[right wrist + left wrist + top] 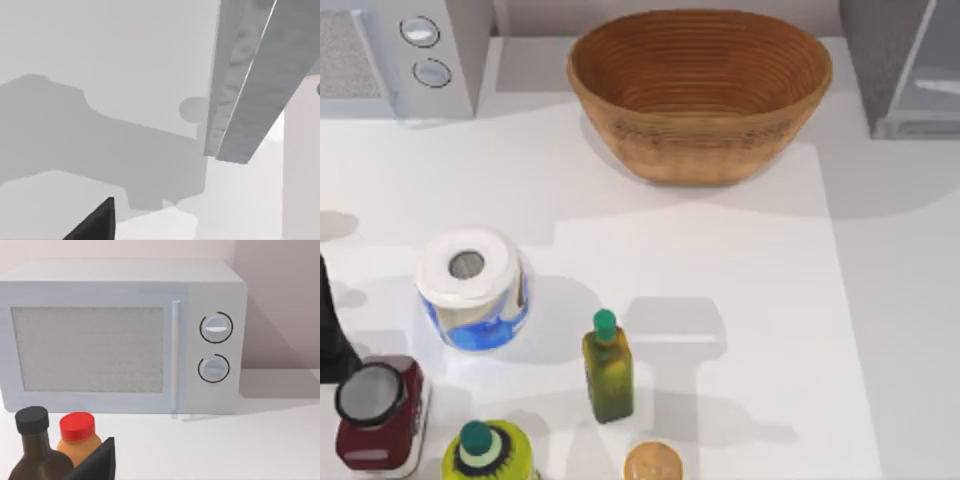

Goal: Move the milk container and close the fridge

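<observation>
Peeking in beside the basket, the fridge is cut off; gripper states, cannot tell.

We see the big grey fridge in the upper right corner of the top view. Its pale flat door shows as a slanted grey panel, standing open.

Fridge cut off at edge

A white table with soft shadows meets a pale wall behind.
</observation>
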Tool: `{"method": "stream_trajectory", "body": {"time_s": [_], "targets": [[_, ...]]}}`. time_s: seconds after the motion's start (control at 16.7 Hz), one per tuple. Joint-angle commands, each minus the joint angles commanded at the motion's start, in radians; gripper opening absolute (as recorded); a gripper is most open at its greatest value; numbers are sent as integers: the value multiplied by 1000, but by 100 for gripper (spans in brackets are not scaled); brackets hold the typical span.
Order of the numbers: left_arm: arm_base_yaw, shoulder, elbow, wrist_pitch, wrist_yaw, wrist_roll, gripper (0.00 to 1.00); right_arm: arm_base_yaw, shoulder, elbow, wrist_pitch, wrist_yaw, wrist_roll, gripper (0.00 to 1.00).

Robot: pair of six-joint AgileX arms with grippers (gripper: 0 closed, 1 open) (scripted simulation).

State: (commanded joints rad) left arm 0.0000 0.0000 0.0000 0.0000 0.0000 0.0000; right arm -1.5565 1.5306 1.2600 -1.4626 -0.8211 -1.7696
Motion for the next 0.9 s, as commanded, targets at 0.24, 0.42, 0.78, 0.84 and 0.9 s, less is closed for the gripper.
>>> {"method": "stream_trajectory", "body": {"time_s": [0.24, 0.42, 0.78, 0.84, 0.9], "targets": [[0, 0, 0, 0, 0, 0, 100, -179, 210, 57, -13, -84, -204, 100], [0, 0, 0, 0, 0, 0, 100, -246, 284, 75, -20, -117, -276, 100], [0, 0, 0, 0, 0, 0, 100, -249, 289, 74, -20, -120, -282, 100], [0, 0, 0, 0, 0, 0, 100, -248, 289, 74, -18, -119, -281, 100], [0, 0, 0, 0, 0, 0, 100, -239, 289, 75, -7, -118, -271, 100]]}}
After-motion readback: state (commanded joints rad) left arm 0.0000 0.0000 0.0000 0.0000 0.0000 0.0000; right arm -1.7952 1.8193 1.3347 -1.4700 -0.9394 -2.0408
